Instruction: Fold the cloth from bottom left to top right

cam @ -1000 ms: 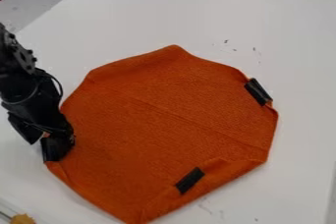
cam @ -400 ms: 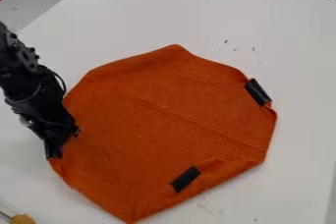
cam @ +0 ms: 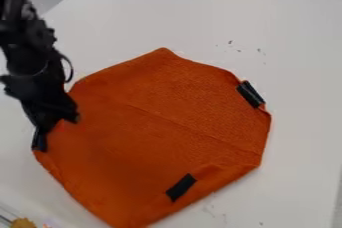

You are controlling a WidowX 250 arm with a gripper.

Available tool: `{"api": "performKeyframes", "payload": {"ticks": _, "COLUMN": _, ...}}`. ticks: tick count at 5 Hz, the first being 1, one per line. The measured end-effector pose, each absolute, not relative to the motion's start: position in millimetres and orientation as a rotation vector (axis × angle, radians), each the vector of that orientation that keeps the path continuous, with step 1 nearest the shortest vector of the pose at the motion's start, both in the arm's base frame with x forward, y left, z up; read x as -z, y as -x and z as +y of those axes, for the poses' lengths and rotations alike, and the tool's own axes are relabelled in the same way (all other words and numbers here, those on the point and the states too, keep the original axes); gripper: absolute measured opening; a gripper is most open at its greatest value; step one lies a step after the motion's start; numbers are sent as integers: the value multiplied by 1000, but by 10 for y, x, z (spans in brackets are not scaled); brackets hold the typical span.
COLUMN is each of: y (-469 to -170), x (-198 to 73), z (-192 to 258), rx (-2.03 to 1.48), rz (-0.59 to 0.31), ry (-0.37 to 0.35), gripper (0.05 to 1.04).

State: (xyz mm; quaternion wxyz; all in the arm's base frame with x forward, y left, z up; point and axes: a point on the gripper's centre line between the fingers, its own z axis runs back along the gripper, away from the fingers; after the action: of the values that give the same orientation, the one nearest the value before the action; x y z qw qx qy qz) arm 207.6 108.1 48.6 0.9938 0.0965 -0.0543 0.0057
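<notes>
1. Cloth (cam: 153, 137): spread across the white table (cam: 200, 17), its far corner unfolded.
2. Gripper (cam: 42, 140): at the cloth's left edge; the fingers appear clamped on the fabric, though dark parts merge here.
3. Caution: a shallow bite may let the edge slip out during lifting. Pulling without enough lift may drag the whole cloth instead of folding it.
4. Markings: no writing is legible on the lower black patch (cam: 181, 187) or right black patch (cam: 250, 94).

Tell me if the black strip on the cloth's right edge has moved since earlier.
Yes. The black strip has shifted left in the view, judged against the dark specks on the table, which sit where they did.
</notes>
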Motion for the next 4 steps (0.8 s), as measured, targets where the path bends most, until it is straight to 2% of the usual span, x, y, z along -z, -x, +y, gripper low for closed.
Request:
{"api": "performKeyframes", "payload": {"ticks": 1, "y": -2290, "x": -581, "z": 992, "rx": 27, "rz": -76, "ry": -219, "gripper": 62}}
{"api": "performKeyframes", "payload": {"ticks": 3, "y": -2852, "x": -533, "z": 735, "rx": 92, "rz": -71, "ry": -169, "gripper": 62}}
{"api": "performKeyframes", "payload": {"ticks": 4, "y": -3136, "x": -399, "z": 578, "rx": 115, "rz": -73, "ry": -130, "gripper": 62}}
